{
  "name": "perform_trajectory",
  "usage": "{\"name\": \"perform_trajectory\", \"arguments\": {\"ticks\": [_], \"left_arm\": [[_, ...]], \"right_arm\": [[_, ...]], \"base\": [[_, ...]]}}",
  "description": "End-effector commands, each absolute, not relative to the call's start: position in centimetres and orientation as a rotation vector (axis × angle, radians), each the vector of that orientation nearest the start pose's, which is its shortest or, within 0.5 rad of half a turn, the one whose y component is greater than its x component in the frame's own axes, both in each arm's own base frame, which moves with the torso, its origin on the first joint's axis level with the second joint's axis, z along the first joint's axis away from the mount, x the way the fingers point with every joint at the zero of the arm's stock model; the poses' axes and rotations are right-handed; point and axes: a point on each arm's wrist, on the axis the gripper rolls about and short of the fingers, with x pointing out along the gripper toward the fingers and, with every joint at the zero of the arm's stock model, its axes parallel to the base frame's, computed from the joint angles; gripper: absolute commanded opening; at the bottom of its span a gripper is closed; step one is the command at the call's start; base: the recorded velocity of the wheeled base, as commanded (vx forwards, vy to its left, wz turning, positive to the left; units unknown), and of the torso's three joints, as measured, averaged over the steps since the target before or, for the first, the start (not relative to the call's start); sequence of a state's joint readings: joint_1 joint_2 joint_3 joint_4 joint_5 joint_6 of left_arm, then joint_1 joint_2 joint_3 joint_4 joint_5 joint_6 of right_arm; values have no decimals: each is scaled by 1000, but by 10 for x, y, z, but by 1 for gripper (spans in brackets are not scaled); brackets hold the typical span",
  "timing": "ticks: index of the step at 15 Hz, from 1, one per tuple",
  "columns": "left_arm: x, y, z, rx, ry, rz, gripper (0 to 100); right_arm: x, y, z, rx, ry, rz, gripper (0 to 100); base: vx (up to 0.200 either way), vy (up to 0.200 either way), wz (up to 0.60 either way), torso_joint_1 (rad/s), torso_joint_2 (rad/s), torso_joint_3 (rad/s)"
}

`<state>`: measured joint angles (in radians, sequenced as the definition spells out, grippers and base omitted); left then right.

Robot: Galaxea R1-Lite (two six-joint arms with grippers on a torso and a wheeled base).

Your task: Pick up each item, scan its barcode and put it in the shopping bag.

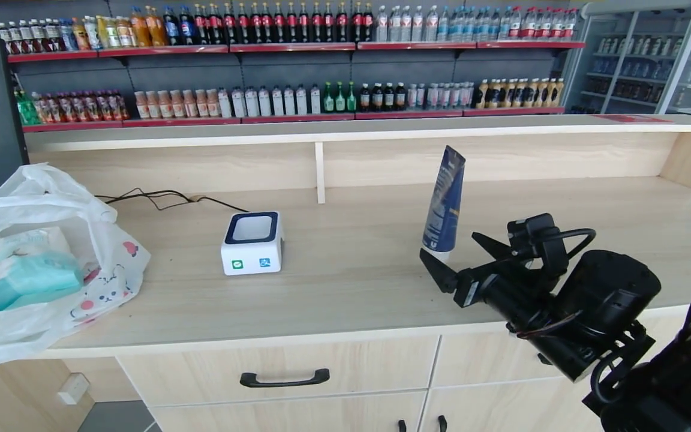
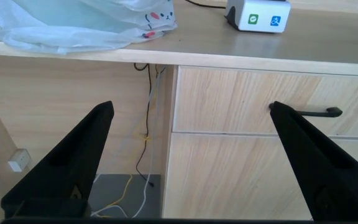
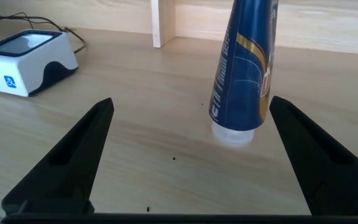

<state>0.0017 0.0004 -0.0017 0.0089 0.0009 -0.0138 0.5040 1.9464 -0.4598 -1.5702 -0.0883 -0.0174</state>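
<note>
Now: pick step in hand, the blue tube not yet grasped.
The blue tube [image 1: 444, 198] stands upright on its cap on the tabletop [image 1: 351, 282], to the right of the scanner [image 1: 252, 240] and well apart from it. The right gripper [image 1: 450, 246] sits low just in front of the tube with its jaws spread wide and nothing between them. The left gripper [image 2: 191, 112] hangs below the tabletop edge facing the drawer fronts, also spread wide and empty. The shopping bag [image 1: 33, 186] lies at the far left with a teal pack [image 1: 30, 279] inside. Judgement: the next move calls for easing the right gripper forward around the lower body of the tube and closing gently, since a tall tube on a narrow cap could tip at a nudge; then carry it over the scanner window.
</note>
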Motion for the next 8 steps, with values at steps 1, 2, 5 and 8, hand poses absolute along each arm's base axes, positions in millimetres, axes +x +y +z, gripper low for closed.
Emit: {"name": "perform_trajectory", "arguments": {"ticks": [1, 2, 5, 8], "left_arm": [[-23, 0, 75, -15, 9, 3, 100], [-23, 0, 75, -15, 9, 3, 100], [-23, 0, 75, -15, 9, 3, 100], [-23, 0, 75, -15, 9, 3, 100]], "right_arm": [[263, 145, 120, 9, -83, 421, 100], [259, 144, 119, 10, -73, 426, 100], [250, 139, 122, 9, -71, 424, 100], [257, 135, 125, 10, -89, 401, 100]], "base": [[0, 0, 0, 0, 0, 0], [0, 0, 0, 0, 0, 0], [0, 0, 0, 0, 0, 0], [0, 0, 0, 0, 0, 0]]}}
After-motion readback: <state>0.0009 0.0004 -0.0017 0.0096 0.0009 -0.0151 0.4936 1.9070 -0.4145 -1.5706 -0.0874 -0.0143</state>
